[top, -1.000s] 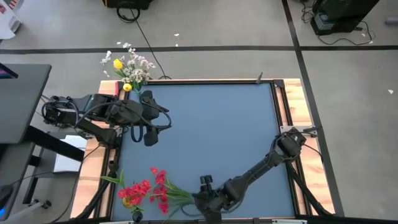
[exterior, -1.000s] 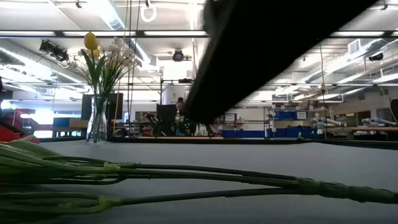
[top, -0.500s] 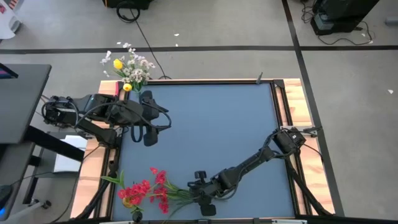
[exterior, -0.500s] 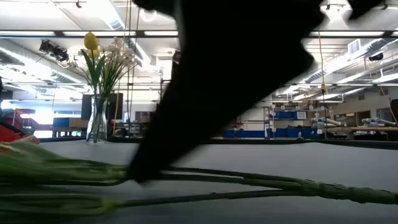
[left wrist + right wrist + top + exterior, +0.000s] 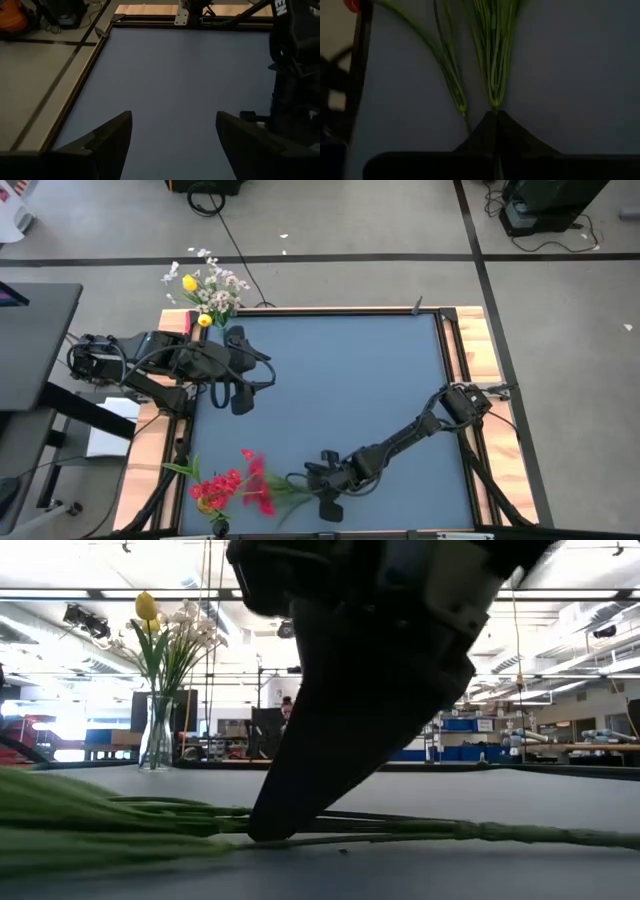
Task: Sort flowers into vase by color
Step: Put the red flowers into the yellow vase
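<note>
Red flowers (image 5: 232, 488), lower left of high view; right gripper (image 5: 312, 476) clamped on their stems (image 5: 492, 55); left gripper (image 5: 240, 370) open, idle at upper left; lift slowly, stems level, toward vase (image 5: 156, 732).

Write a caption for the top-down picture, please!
Right gripper pinches the green stems of the red-blossomed flowers on the blue table; left gripper waits open.
</note>
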Available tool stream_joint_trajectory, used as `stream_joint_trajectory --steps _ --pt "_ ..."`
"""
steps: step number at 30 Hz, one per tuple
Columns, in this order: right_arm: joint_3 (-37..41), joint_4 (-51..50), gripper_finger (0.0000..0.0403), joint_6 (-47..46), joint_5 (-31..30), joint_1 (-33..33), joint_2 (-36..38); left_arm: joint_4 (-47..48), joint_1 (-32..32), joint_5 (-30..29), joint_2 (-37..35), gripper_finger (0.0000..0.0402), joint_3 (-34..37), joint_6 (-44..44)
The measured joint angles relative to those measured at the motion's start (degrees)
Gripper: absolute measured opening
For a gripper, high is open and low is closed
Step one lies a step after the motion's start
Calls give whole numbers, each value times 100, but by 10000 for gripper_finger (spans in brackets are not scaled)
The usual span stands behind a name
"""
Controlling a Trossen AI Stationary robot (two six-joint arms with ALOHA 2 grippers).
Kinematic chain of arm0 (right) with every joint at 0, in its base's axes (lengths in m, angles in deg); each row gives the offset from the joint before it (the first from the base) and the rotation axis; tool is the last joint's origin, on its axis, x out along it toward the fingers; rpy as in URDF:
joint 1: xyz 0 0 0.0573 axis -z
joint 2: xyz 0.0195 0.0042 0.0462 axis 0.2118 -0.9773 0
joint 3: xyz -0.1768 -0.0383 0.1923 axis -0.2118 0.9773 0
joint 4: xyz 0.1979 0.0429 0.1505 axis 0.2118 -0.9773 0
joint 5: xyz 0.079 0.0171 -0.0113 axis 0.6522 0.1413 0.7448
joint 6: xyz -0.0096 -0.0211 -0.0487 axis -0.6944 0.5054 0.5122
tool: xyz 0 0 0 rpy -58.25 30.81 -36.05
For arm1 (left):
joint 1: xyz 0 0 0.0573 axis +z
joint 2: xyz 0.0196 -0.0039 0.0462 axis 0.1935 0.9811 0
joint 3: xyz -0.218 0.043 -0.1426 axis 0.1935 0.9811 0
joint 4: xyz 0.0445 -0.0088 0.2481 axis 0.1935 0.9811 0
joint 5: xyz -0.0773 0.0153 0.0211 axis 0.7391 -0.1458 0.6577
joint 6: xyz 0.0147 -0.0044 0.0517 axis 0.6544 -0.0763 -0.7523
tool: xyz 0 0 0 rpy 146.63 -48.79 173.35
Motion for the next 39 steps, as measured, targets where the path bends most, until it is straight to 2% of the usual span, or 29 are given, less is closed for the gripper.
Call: stream_joint_trajectory --steps 4,7,13,22,28,31,35,39 --pt "8 -47 7 -992 -203 35 39 7 0 1 -32 292 0 536" --pt "32 -327 5 -1621 -838 12 160 5 50 0 -113 292 0 744" --pt "39 -1742 2 -2951 -2100 41 866 -23 210 -39 -367 293 -8 765" --pt "31 -2818 2 -3654 -3673 187 2048 -149 488 -48 -583 293 -9 683" --pt "31 -2754 2 -3585 -4581 367 2761 -164 551 -46 -586 293 -9 684" --pt "30 -2529 2 -3219 -4956 464 3118 -179 603 -48 -588 293 -9 655" --pt "23 -2085 2 -2322 -5434 588 3572 -223 739 -18 -588 293 -4 660" --pt "20 -1328 2 -854 -5692 757 3878 -685 878 287 -548 293 0 609"
